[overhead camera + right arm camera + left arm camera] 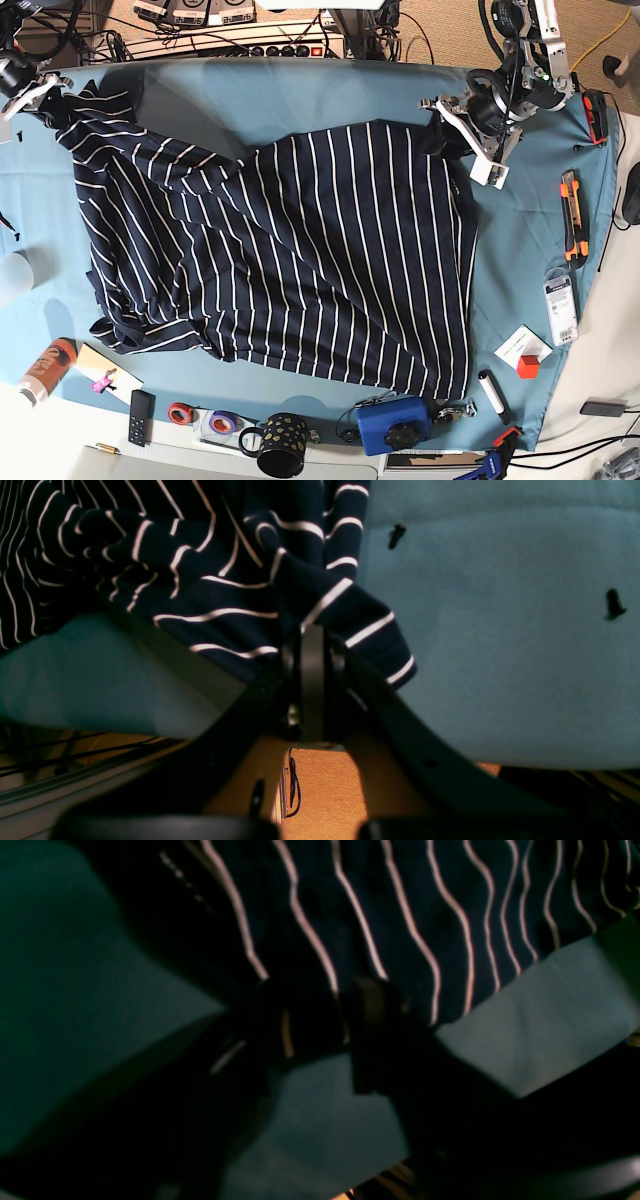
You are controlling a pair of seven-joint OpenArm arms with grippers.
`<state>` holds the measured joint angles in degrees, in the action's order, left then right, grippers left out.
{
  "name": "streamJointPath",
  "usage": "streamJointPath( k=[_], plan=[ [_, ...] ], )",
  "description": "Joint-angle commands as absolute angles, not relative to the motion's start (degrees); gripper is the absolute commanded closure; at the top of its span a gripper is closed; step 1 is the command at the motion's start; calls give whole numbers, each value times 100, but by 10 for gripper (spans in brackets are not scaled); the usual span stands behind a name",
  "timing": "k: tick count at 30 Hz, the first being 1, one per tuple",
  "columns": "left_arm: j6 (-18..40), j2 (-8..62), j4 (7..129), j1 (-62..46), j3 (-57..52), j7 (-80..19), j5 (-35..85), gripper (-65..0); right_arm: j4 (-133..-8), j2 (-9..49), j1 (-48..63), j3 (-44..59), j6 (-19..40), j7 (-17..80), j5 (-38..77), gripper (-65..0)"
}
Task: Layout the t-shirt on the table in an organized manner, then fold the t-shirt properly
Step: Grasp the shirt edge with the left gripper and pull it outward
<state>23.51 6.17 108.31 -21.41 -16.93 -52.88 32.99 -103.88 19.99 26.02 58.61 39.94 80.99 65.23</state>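
A black mug with gold dots (281,443) is sitting at the near edge of the table (300,95), and I cannot see into it from here. An orange can (46,370) is lying on its side at the near left corner.

One t-shirt (300,250) is lying spread over the middle of the table, rumpled along its left side and smoother toward the right. Two arms are working it from the far corners. The right gripper (312,630) is clenching a bunched corner of the striped cloth at the far left table edge, its jaws pressed tight together on the fabric. The left gripper (443,120) is hovering at the shirt's far right corner; the wrist view there is dark and blurred, so I cannot tell whether it is gripping the cloth.

Two small black screws (396,535) are lying on the bare cloth just beside the right gripper's hold. Along the near edge a blue box (393,420), two tape rolls (181,412) and a black remote (141,417) are lining up, clear of the shirt. An orange utility knife (570,215) is resting at the right edge, well apart from the cloth.
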Motion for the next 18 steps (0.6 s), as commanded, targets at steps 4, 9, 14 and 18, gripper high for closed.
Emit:
streamJointPath(
  k=[4,9,14,18],
  plan=[
    [2377,637,10923,-2126,-1699,-5212,3402,-14,-10457,2130,2617,5916,4000,8000,6622,0],
    [2375,639,10923,-2108,-1712,-5203,3140,0,-10457,2130,2617,5916,4000,8000,6619,0],
    [2379,642,10925,-2012,-2106,-5201,3063,0,-10457,2132,2617,5916,4000,8000,6619,0],
    [2622,687,10925,-1907,-2694,-5201,3065,0,-10457,2134,2617,5916,4000,8000,6622,0]
  ],
)
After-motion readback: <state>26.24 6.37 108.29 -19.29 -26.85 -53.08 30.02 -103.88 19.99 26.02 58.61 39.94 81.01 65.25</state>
